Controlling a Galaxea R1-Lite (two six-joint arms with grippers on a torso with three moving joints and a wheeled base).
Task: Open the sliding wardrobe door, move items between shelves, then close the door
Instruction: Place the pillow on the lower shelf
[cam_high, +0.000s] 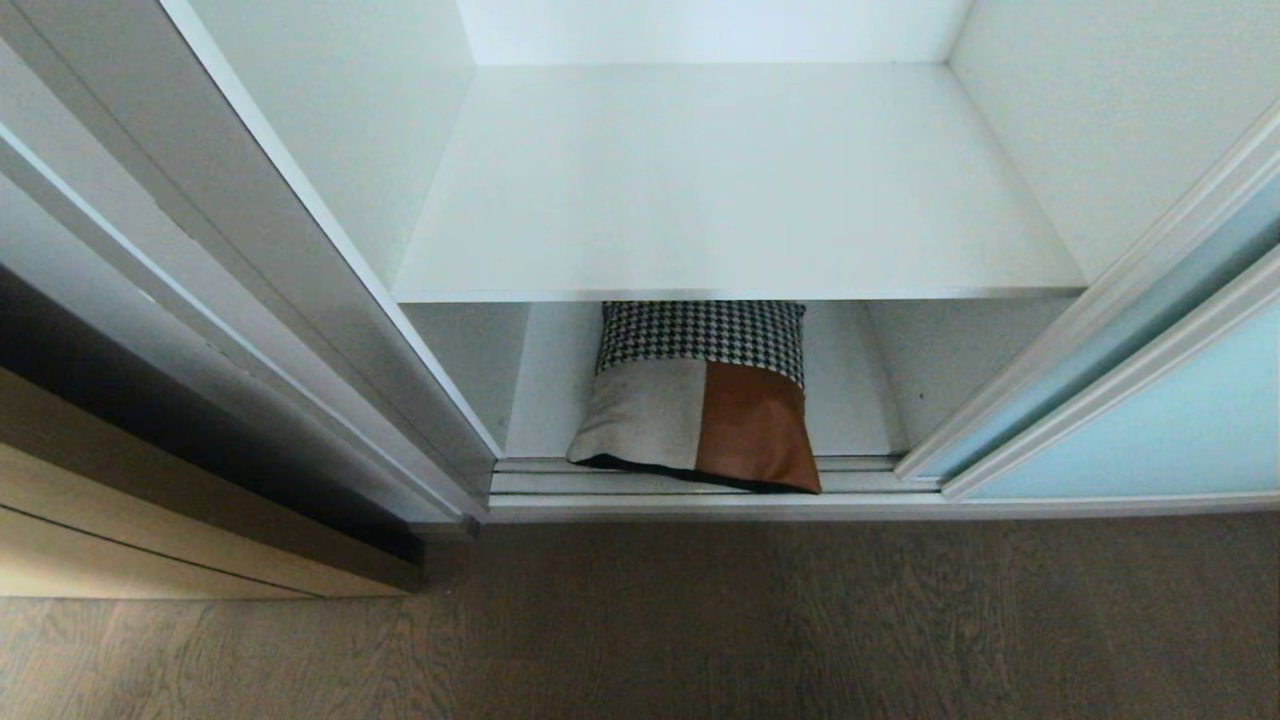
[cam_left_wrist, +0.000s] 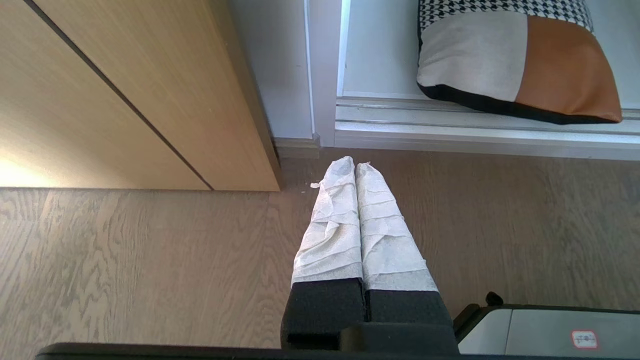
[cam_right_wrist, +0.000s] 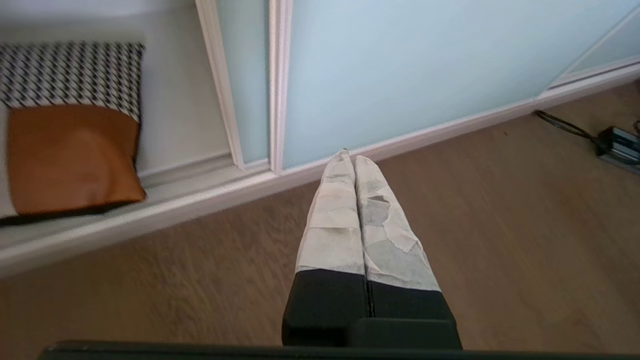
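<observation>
right gripper (cam_right_wrist: 354, 159) pressed closed, empty, over wood floor (cam_right_wrist: 500, 225) near pale aqua frosted-glass sliding door (cam_right_wrist: 400, 70). left gripper (cam_left_wrist: 355, 165) likewise closed, empty. door slid aside at 3 o'clock in head view. patchwork houndstooth, grey and tan-brown cushion (cam_high: 700, 400) on bottom board at 6 o'clock, under plain white shelf (cam_high: 740, 180).

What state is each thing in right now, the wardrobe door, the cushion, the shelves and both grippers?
sliding wardrobe door: slid open to the right, compartment exposed.
patchwork cushion: lying on the wardrobe's bottom board, front edge over the door track.
upper shelf: bare.
left gripper: shut, holding nothing, over the floor before the wardrobe.
right gripper: shut, holding nothing, near the foot of the door.
</observation>
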